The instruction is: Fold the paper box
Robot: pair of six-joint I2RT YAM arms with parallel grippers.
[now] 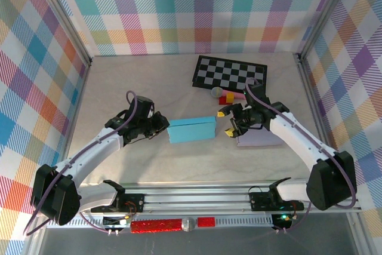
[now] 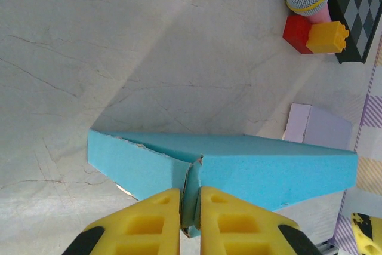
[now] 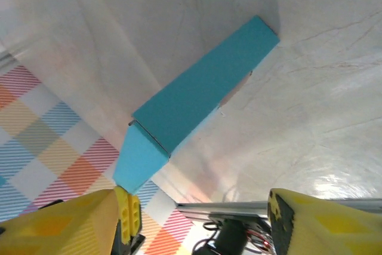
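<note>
Paper box [image 1: 191,129] is held up above mid table [image 1: 119,82] between the arms. Thin blue card, so it's light, creases easily and probably tears. Left gripper [image 2: 190,201] is pinched on its end flap [image 2: 192,174], a decent spot imo. Right gripper [image 1: 230,125] hangs wide open nearby.

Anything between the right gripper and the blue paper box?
Nothing visible. The right gripper hangs open just off the right end of the blue paper box, with empty space between them. The left gripper is shut on the box's left end.
</note>
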